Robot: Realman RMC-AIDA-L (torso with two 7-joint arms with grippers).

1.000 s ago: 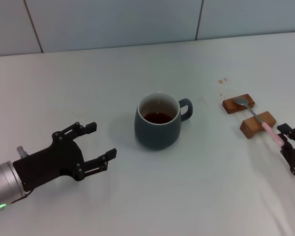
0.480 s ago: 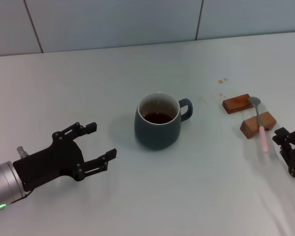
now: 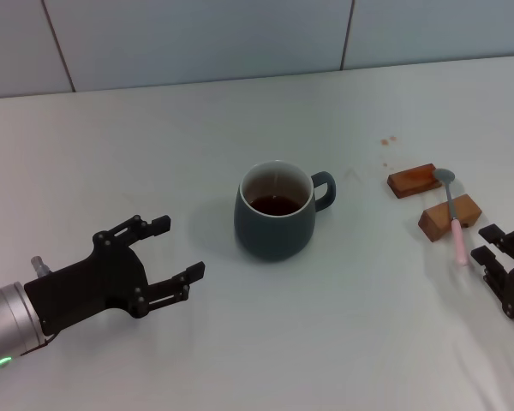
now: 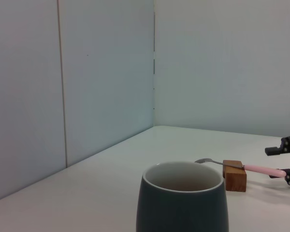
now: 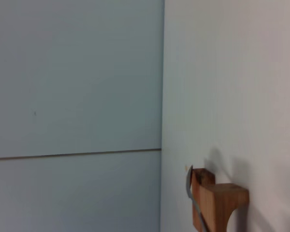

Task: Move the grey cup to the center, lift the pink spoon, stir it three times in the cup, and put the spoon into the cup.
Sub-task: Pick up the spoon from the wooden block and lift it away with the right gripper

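Observation:
The grey cup (image 3: 276,211) stands mid-table with dark liquid inside and its handle toward the right. It fills the lower part of the left wrist view (image 4: 183,203). The pink spoon (image 3: 453,224) rests across the nearer wooden block (image 3: 450,216), with its metal bowl beside the farther block (image 3: 414,180). It also shows in the left wrist view (image 4: 251,167). My right gripper (image 3: 482,243) is open just past the end of the pink handle; the left wrist view shows it there too (image 4: 286,162). My left gripper (image 3: 179,247) is open, left of the cup and apart from it.
Small brown stains (image 3: 387,140) mark the table behind the blocks. A tiled wall (image 3: 240,38) runs along the table's far edge. The right wrist view shows a wooden block (image 5: 220,203) with the spoon's neck (image 5: 191,193) across it.
The spoon has swung: its bowl slid off the farther block to the right. My right gripper has drawn back slightly toward the front. The cup and left arm have stayed put.

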